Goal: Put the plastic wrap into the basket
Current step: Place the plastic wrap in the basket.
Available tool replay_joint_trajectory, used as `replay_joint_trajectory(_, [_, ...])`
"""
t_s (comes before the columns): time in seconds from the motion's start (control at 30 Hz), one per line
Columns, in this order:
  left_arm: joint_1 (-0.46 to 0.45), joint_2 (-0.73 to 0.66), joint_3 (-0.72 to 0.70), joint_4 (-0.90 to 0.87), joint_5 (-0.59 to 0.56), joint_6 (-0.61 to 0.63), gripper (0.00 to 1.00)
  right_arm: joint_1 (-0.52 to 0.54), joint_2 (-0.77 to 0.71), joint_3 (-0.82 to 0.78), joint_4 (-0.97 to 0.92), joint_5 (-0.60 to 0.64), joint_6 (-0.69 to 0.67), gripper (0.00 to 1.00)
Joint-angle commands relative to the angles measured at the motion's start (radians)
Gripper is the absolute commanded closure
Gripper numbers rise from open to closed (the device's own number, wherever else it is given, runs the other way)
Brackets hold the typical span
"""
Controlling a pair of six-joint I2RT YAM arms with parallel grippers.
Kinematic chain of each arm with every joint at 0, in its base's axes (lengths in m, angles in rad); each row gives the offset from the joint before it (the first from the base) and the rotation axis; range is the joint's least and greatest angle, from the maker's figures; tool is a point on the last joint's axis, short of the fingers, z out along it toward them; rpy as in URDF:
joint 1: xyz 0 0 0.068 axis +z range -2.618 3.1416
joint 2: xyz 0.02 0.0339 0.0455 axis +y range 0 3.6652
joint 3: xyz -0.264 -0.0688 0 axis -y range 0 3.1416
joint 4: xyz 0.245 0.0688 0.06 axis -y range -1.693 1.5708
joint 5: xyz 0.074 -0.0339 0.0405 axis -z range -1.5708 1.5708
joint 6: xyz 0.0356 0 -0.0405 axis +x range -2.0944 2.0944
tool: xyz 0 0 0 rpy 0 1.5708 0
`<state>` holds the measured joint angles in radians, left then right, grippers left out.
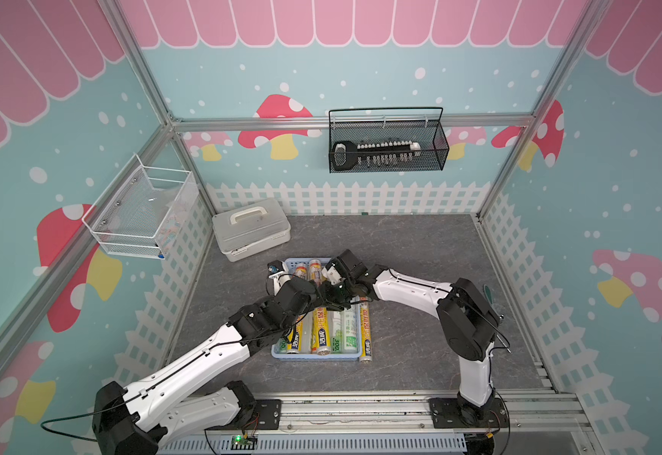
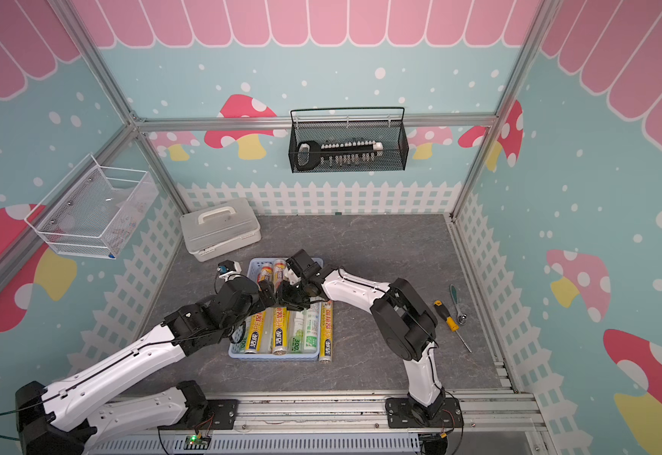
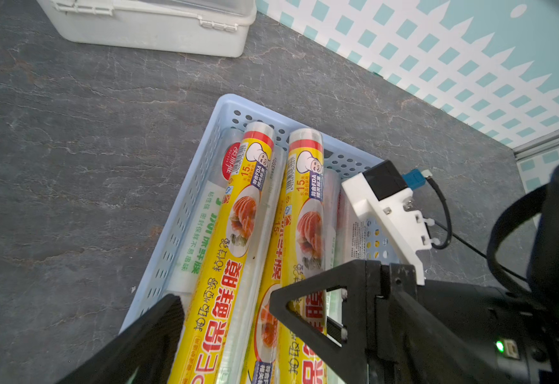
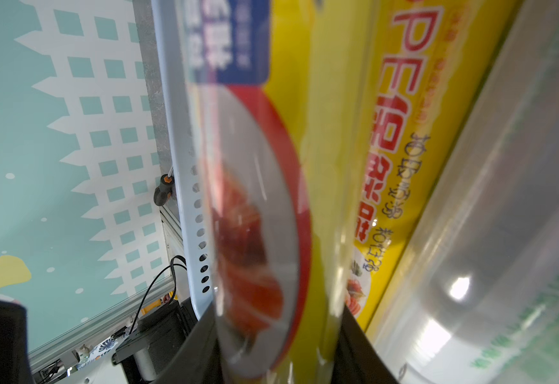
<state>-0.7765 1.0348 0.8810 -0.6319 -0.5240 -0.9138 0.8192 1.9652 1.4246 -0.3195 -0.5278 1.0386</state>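
The light blue basket [image 1: 315,357] [image 2: 274,357] sits mid-table with several rolls of plastic wrap lying lengthwise in it, some yellow [image 3: 224,252], some silvery-white with green print [image 1: 347,331]. One yellow roll [image 1: 365,335] [image 2: 326,331] lies on the table against the basket's right side. My right gripper [image 1: 335,301] [image 4: 276,332] is shut on a yellow roll [image 4: 254,199] over the basket, whose rim [image 4: 180,133] runs beside it. My left gripper [image 1: 313,293] [image 3: 231,325] hangs open just above the yellow rolls, close beside the right gripper, with nothing gripped.
A white lidded box [image 1: 250,228] stands behind the basket to the left. A yellow-handled screwdriver [image 2: 449,319] and a green-handled ratchet [image 2: 457,303] lie at the right wall. A black wire basket [image 1: 386,147] and a white mesh basket [image 1: 140,212] hang on the walls.
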Motion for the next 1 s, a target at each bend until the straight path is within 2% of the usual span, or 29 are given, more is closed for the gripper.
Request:
replay_joint_trajectory(0.0, [0.014,-0.025,-0.005,-0.042,-0.036,-0.019,0.01,0.009,0.032,0.021,-0.021,0.056,0.002,0.68])
replay_joint_trajectory(0.33, [0.031,-0.064,-0.031,-0.054,-0.036,-0.031,0.01,0.008,0.065,0.062,-0.019,0.125,0.058,0.69])
replay_joint_trajectory(0.53, [0.032,-0.06,-0.033,-0.053,-0.024,-0.04,0.01,0.009,0.095,0.072,-0.009,0.092,0.089,0.65])
replay_joint_trajectory(0.73, [0.033,-0.037,-0.025,-0.052,-0.01,-0.043,0.01,0.009,0.084,0.068,-0.024,0.095,0.076,0.52])
replay_joint_trajectory(0.97, [0.033,-0.012,-0.011,-0.052,0.006,-0.046,0.01,0.009,0.063,0.068,-0.036,0.098,0.049,0.48])
